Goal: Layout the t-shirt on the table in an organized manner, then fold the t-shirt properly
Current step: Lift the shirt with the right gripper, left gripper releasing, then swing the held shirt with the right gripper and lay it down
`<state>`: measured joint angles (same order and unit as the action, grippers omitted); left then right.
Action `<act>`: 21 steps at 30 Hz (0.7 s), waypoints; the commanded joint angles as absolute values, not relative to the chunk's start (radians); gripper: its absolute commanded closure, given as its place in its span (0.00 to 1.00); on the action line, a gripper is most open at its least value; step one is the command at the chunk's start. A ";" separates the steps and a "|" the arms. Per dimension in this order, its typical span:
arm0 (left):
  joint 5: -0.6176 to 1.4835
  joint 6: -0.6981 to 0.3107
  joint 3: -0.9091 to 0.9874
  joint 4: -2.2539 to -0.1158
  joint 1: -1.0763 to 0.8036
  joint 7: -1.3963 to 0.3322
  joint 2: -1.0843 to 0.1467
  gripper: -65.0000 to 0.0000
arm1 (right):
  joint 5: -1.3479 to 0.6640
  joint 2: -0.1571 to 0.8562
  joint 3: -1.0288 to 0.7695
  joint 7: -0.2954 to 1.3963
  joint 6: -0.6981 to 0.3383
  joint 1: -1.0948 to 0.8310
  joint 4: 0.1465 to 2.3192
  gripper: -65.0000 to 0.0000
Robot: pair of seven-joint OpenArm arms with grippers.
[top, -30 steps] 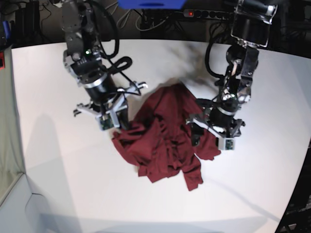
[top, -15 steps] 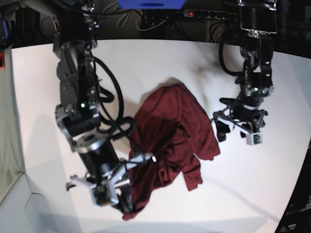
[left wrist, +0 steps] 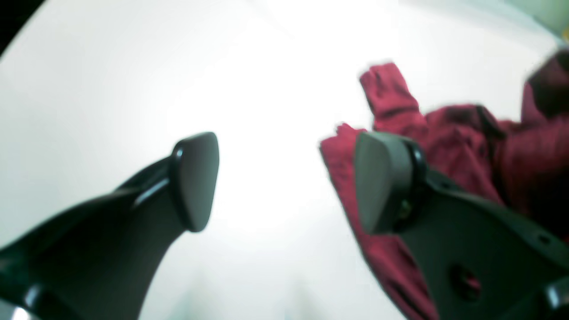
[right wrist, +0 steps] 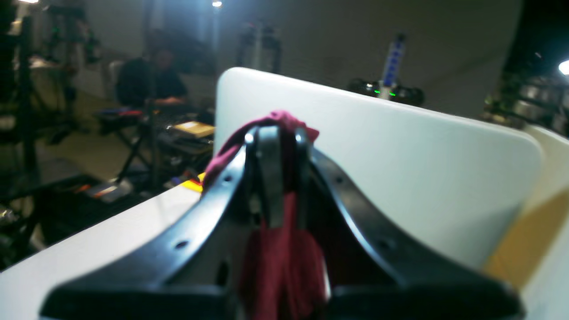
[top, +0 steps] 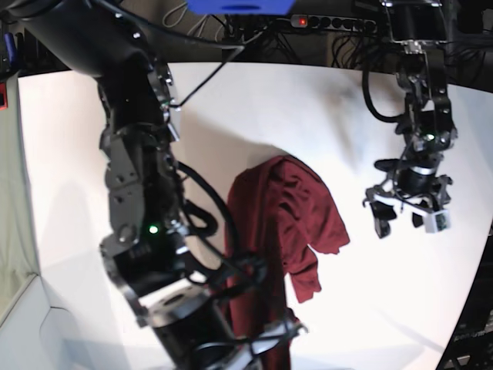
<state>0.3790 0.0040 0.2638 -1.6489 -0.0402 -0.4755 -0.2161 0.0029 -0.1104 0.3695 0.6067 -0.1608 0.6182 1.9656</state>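
The maroon t-shirt [top: 285, 208] lies stretched from the table's middle toward the front edge of the white table [top: 62, 154]. My right gripper [top: 266, 343], low at the front in the base view, is shut on a bunched edge of the t-shirt [right wrist: 275, 249] and holds it lifted; the fingertips [right wrist: 271, 142] pinch the cloth. My left gripper [top: 404, 216] is open and empty, above the table to the right of the shirt. In the left wrist view the left gripper [left wrist: 289, 182] hangs with spread fingers [left wrist: 195, 182] over bare table, the t-shirt [left wrist: 449, 133] to its right.
A power strip [top: 331, 23] and cables lie behind the table's far edge. The table's dark right edge [top: 481, 277] is close to the left arm. A seated person [right wrist: 151, 75] and equipment show beyond the table in the right wrist view.
My right arm has pulled the shirt's edge toward the front and lifted it, stretching the shirt long. My left gripper has moved right, away from the shirt.
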 commanded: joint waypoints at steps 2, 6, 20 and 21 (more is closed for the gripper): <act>0.384 0.002 0.292 -1.678 -0.022 -0.453 -0.225 0.29 | 0.005 -0.117 0.417 0.572 -0.163 0.653 1.979 1.00; 0.384 0.002 0.341 -1.722 -0.021 -0.453 -0.225 0.29 | 0.005 -0.113 0.509 0.572 -0.163 0.587 1.979 1.00; 0.384 0.002 0.524 -1.738 -0.062 -0.455 -0.225 0.29 | 0.007 -0.125 0.602 0.561 -0.163 0.394 1.911 1.00; 0.384 0.002 0.533 -1.738 -0.064 -0.455 -0.225 0.29 | 0.007 -0.116 0.588 0.561 -0.163 0.386 1.911 1.00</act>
<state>0.3817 0.0040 0.5297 -1.7176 -0.0814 -0.4854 -0.2131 0.0006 -0.1081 0.5953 0.6014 -0.1627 0.3630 1.8904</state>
